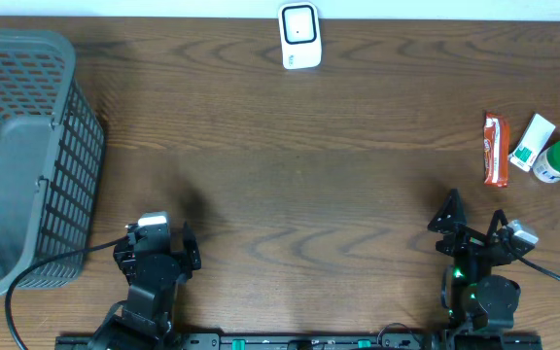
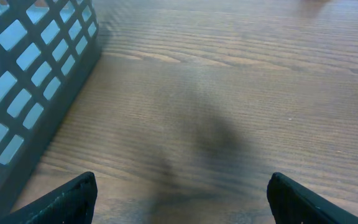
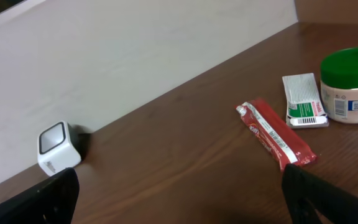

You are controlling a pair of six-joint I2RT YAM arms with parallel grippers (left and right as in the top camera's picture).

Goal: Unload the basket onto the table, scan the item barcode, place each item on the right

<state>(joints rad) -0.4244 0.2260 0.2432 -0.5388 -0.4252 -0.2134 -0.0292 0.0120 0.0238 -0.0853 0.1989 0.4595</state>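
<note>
Lying ahead, apart from spread R fingers (image 1: 449,212): red bar (image 1: 495,150).

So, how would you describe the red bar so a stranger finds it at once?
Go to the right end of the wooden table, where small items cluster. The red bar lies leftmost of them, beside a white-and-green packet. It alone is long, narrow and red.

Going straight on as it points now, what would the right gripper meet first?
Likely only bare table: the right gripper aims between the white scanner and the red packet, toward the far wall. Depth unclear.
</note>
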